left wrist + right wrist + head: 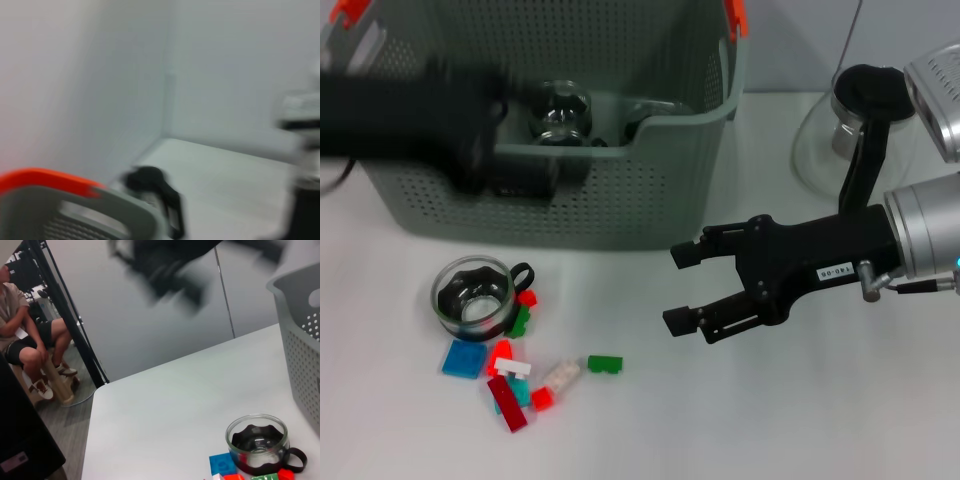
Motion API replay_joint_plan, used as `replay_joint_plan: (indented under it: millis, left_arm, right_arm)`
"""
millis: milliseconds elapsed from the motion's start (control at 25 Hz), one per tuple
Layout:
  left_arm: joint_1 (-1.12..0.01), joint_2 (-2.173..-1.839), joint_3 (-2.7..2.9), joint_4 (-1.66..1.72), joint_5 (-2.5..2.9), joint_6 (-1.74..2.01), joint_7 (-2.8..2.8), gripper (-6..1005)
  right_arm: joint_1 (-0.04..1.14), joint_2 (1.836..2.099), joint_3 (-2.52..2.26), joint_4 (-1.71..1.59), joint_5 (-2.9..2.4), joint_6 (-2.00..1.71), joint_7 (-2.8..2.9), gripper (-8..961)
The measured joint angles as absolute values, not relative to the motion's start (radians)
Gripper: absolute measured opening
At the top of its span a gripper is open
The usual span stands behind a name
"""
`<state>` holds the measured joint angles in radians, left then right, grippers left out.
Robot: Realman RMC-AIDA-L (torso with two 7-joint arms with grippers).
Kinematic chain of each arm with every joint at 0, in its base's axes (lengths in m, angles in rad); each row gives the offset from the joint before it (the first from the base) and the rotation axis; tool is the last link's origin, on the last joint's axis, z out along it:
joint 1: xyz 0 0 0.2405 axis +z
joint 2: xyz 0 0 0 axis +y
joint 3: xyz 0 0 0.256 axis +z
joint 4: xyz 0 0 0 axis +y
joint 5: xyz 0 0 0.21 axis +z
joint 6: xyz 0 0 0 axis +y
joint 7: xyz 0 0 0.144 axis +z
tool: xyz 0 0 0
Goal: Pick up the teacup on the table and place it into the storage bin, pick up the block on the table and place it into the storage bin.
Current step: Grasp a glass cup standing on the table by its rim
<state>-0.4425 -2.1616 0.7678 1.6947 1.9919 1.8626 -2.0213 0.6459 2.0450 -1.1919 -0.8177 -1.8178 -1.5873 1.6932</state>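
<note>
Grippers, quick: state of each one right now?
Left gripper: over the storage bin, open, empty.
Right gripper: open, empty, above the table.

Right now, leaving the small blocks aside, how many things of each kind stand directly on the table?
Teacup: 1
Bin: 1
Carafe: 1
Total: 3
</note>
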Motion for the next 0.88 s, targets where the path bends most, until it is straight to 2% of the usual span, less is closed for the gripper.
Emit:
replay_joint_plan:
  millis: [320,880]
  left_arm:
    - [-0.336,-2.177,0.761,1.644,2.092,1.929,-1.825,873]
    - [-0.412,-2.17,0.87,1.472,2.545,1.782,-1.611,872]
  right_arm:
    - [0.66,2.053,-1.19,-0.78,-1.818,-1.562,1.677,939]
    - [0.687,2.081,-1.192,-0.74,-1.818,-1.526,1.679,939]
